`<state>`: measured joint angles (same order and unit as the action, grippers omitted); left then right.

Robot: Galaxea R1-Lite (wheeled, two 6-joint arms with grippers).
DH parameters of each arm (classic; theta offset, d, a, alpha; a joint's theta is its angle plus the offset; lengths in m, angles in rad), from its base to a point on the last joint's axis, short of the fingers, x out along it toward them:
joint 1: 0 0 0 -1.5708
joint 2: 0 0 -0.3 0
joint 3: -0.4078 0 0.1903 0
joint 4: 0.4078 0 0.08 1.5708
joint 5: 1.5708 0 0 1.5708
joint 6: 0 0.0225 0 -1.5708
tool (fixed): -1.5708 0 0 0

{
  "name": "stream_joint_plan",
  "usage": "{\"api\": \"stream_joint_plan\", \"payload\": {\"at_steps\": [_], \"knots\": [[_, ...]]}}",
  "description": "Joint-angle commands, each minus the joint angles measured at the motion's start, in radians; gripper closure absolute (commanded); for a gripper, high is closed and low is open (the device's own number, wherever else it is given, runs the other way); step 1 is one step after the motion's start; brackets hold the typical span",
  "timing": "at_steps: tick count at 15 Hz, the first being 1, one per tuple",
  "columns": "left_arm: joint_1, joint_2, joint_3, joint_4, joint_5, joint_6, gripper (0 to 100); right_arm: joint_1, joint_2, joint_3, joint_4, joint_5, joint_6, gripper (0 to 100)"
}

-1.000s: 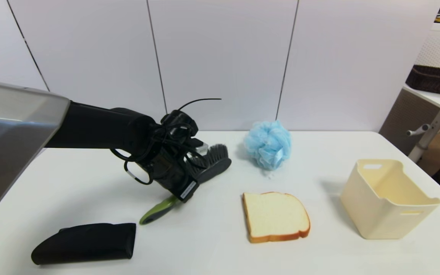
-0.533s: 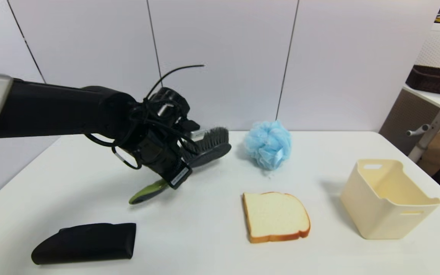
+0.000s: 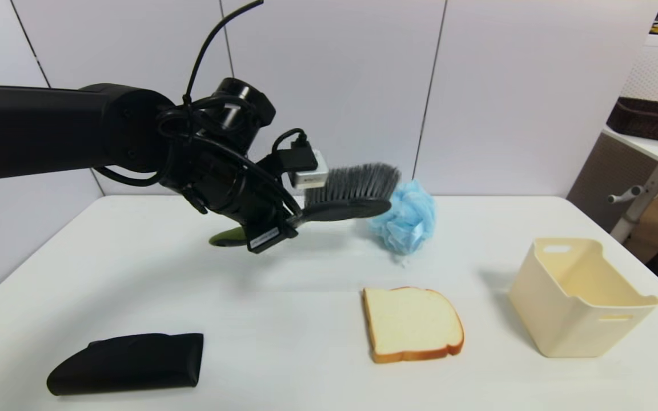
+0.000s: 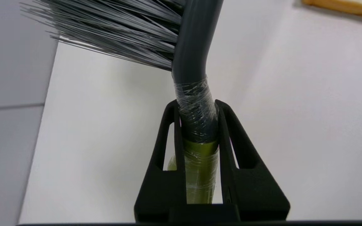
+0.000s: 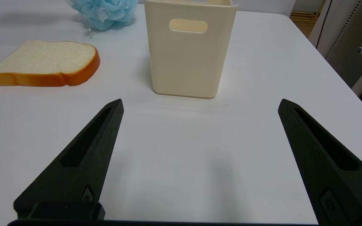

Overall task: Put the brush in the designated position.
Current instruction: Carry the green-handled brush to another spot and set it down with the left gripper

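The white table [image 3: 306, 354] carries a cream plastic bin [image 3: 577, 297] at the right, a black folded pouch [image 3: 129, 362] near the front left, a bread slice [image 3: 412, 322] in the middle and a blue mesh pouf [image 3: 406, 220] toward the back. Above the table, left of the pouf, the left hand [image 4: 196, 108] is clamped on the scrub brush [image 3: 349, 194] at its handle, holding it clear of the surface, bristles up. The right hand [image 5: 200, 105] hangs low before the bin, fingers wide apart.
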<state>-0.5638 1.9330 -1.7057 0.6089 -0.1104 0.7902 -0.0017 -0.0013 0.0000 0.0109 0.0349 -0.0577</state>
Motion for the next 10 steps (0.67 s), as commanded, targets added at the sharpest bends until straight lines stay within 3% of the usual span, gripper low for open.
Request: {"api": "stream_joint_plan", "payload": {"at_steps": [1,3,10], "knots": [[-0.002,0.047,-0.002,0.003,-0.163,0.264,100,0.000,0.001,0.002,0.000,0.000,-0.001,0],[-0.007,0.078,0.005,0.003,-0.190,0.373,100,0.000,0.001,0.002,0.000,0.000,-0.001,0],[-0.064,0.221,-0.098,-0.075,-0.176,0.369,100,0.000,0.001,0.002,0.000,0.000,-0.001,0]]}}
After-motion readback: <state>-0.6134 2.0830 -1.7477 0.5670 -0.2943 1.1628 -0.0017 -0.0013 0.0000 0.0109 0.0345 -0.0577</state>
